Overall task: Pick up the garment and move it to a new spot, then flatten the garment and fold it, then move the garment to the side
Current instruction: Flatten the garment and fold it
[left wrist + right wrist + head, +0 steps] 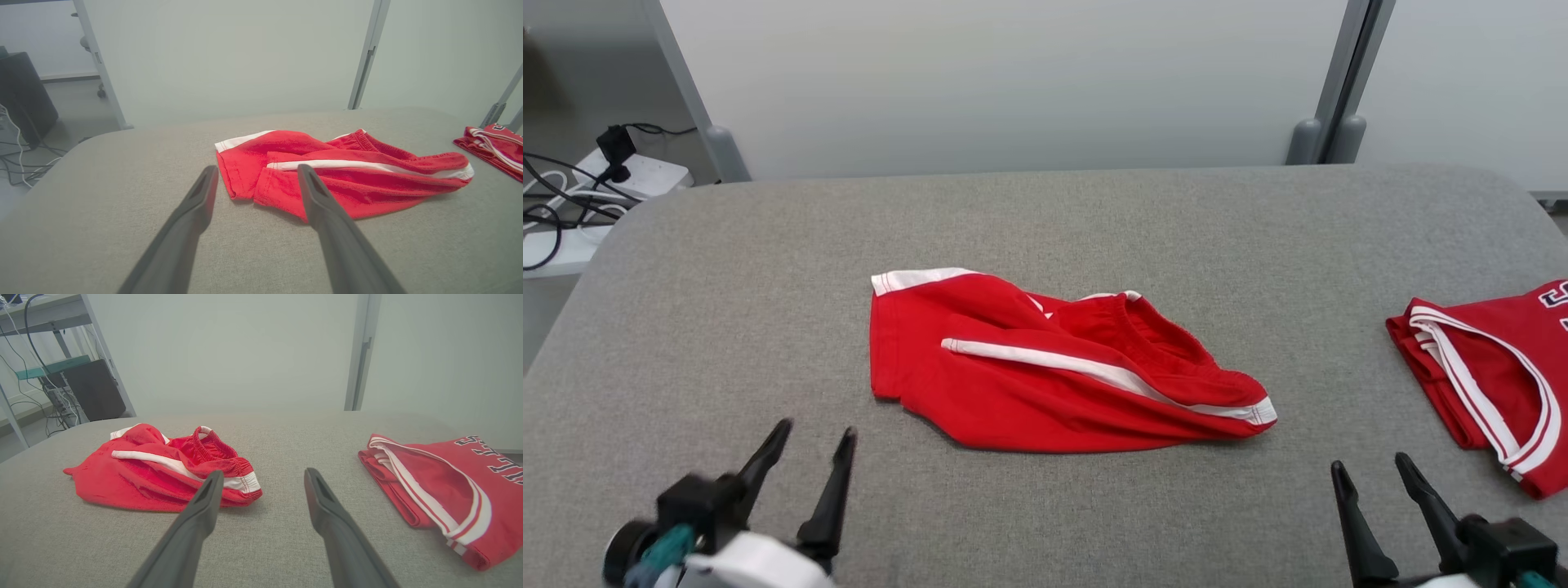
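The garment (1045, 376) is a pair of red shorts with white side stripes, lying crumpled in the middle of the grey padded table (1045, 220). It also appears ahead of the fingers in the left wrist view as the garment (367, 183) and at the left in the right wrist view as the garment (155, 473). My left gripper (817, 433) is open near the front left, a short way from the shorts' near-left corner. My right gripper (1372, 469) is open at the front right, apart from the cloth. Both hold nothing.
A folded red jersey (1494, 384) with white trim and dark lettering lies at the table's right edge, seen too as the jersey (445, 486). A power strip and cables (596, 184) sit off the table's far left corner. Pale partition panels stand behind.
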Robot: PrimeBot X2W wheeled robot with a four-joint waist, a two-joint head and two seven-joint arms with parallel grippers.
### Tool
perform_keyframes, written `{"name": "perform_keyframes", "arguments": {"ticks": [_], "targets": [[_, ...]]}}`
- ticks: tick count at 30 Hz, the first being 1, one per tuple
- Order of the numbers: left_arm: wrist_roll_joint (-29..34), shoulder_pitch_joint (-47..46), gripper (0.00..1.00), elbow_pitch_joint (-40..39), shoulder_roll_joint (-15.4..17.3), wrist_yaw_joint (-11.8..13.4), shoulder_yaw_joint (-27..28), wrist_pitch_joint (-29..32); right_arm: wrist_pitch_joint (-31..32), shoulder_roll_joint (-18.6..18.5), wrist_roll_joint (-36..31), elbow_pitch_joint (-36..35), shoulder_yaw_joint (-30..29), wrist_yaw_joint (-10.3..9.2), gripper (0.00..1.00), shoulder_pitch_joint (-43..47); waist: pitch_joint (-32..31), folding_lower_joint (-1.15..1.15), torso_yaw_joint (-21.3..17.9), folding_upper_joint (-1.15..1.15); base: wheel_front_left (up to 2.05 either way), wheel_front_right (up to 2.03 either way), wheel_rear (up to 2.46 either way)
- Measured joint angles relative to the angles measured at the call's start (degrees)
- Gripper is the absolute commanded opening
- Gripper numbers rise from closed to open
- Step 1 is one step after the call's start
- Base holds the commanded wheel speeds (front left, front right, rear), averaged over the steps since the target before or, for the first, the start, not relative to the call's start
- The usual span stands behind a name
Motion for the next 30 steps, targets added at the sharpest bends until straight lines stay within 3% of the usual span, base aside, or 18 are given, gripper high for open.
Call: {"name": "perform_keyframes", "arguments": {"ticks": [6, 13, 22, 30], "targets": [[-2.4, -13.2, 1.00, 8.4, -3.3, -7.2, -4.6, 6.0, 2.4, -4.3, 0.8, 2.7, 4.4, 0.00, 1.00, -6.6, 3.8, 0.00, -0.4, 0.00, 0.00, 0.00, 0.00], [-4.2, -27.0, 1.00, 22.0, -7.6, -14.0, -7.3, 7.9, 2.9, -6.8, 1.9, 5.7, 7.2, 0.00, 1.00, -14.3, 10.0, 0.00, -1.3, 0.00, 0.00, 0.00, 0.00], [-7.1, -40.3, 1.00, 36.1, -9.9, -17.0, -10.3, 12.3, 3.2, -8.6, 3.0, 8.3, 11.2, 0.00, 1.00, -20.8, 16.6, 0.00, -2.8, 0.00, 0.00, 0.00, 0.00], [-10.7, -45.4, 1.00, 41.1, -9.8, -17.1, -14.6, 14.2, 3.4, -10.0, 3.9, 9.5, 13.5, 0.00, 1.00, -23.4, 19.7, 0.00, -3.9, 0.00, 0.00, 0.00, 0.00]]}}
